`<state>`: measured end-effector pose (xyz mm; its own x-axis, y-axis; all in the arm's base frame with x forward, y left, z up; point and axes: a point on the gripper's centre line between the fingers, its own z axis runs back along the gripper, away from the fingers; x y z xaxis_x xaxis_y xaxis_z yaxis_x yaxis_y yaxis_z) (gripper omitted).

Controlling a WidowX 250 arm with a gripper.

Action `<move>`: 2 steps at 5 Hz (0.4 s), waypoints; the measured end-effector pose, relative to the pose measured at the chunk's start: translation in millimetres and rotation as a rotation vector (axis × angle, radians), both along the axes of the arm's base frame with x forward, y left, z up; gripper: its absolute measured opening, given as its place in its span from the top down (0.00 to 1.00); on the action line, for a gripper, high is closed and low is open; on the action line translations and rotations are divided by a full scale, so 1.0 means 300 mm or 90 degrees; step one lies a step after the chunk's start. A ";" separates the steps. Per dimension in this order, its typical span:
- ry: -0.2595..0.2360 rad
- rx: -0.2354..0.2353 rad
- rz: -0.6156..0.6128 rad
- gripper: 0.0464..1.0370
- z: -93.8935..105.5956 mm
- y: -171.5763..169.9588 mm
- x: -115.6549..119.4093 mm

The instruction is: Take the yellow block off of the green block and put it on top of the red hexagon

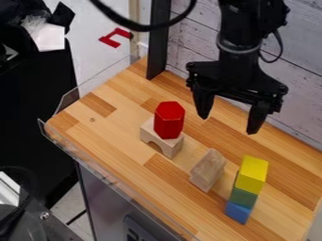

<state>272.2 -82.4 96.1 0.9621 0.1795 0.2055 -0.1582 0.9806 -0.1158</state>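
Yellow block (253, 174) atop green block (244, 197), blue block (238, 213) beneath, at lower right of red hexagon (169, 120) | upright on arched wooden block (172, 147), flat end upward, probably to offer a landing | black gripper (228, 125) right of red hexagon, with fingers apart, pointing down, likely to straddle yellow block from above.

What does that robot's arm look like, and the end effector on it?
The arm is black, with a greyish band and a thin black cable looping at its side. The end effector is black too: a wide crosspiece with two tapering fingers.
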 end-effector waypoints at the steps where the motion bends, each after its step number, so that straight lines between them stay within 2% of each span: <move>1: -0.022 0.005 -0.011 0.04 0.016 -0.047 -0.008; 2: -0.023 0.009 -0.039 0.04 -0.002 -0.117 -0.027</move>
